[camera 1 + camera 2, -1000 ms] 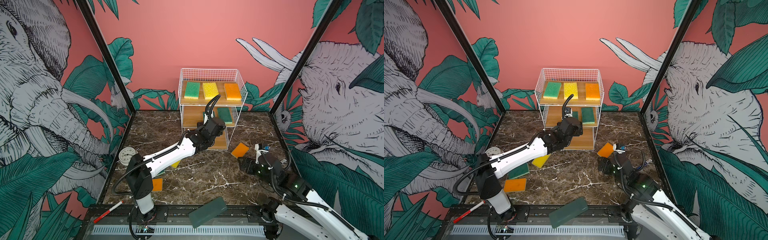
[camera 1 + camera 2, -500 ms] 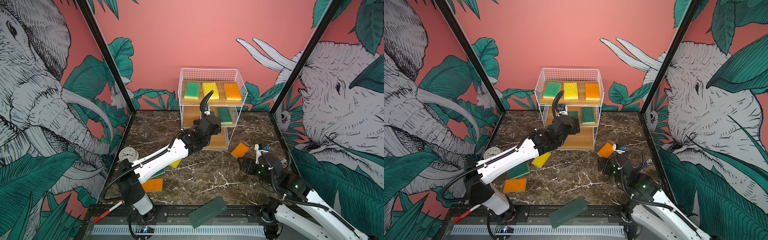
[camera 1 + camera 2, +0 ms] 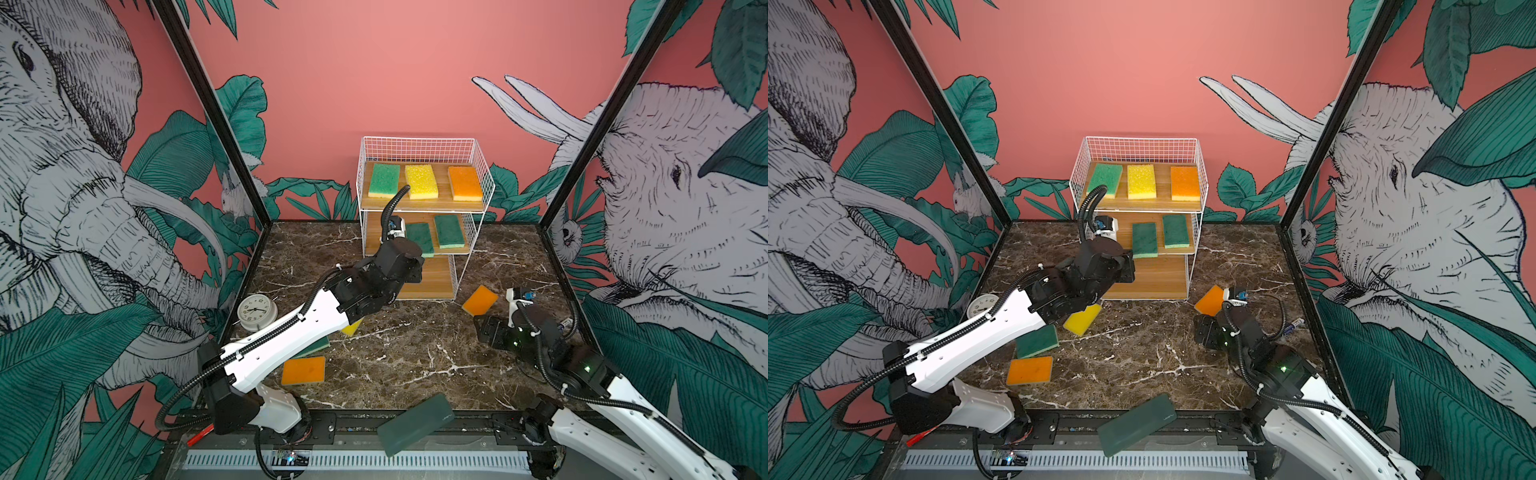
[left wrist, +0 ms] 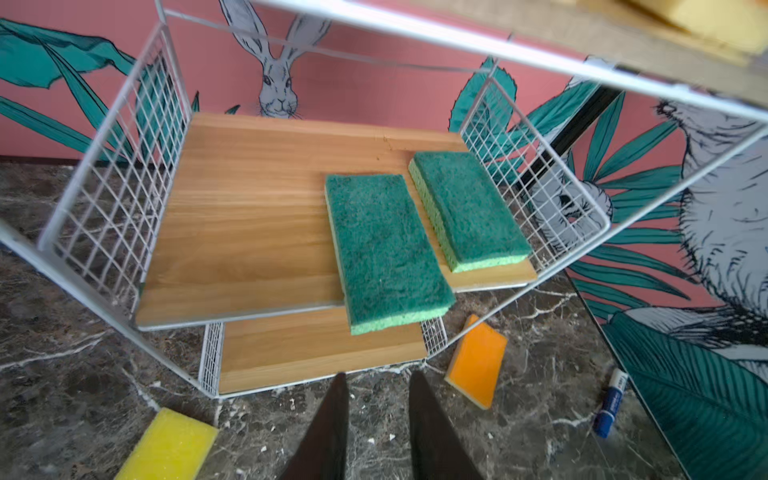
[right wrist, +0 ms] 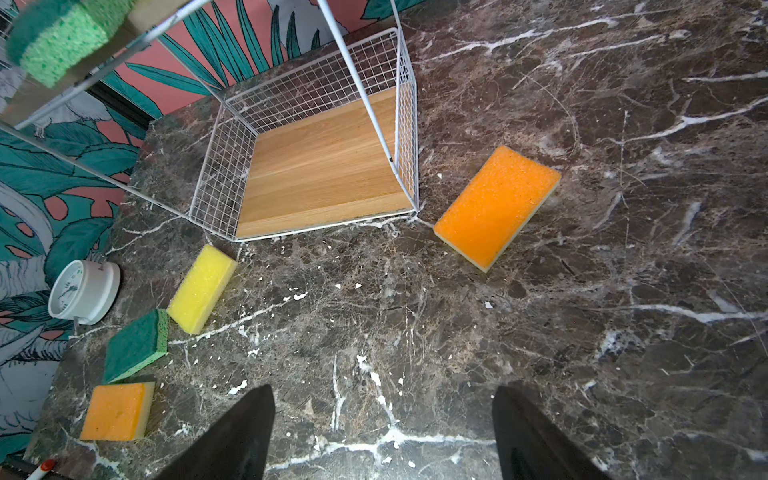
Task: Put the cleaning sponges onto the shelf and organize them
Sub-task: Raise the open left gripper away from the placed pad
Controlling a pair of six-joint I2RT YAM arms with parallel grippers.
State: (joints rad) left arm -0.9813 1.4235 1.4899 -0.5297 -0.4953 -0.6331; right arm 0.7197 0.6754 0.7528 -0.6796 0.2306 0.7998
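I work in a staged robot test booth: printed elephant-and-leaf wall panels (image 3: 83,166) at nine, twelve and three o'clock, black frame posts (image 3: 216,116), marble-look tabletop (image 3: 415,353), slotted base rail (image 3: 478,459) at six.

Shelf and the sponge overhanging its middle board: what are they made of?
Shelf: thin white wire grid, coated-looking, likely metal. Middle board: light wood grain with a satin finish; solid or laminate is unclear. Overhanging sponge: fuzzy dark green scouring fibre atop porous light green foam.
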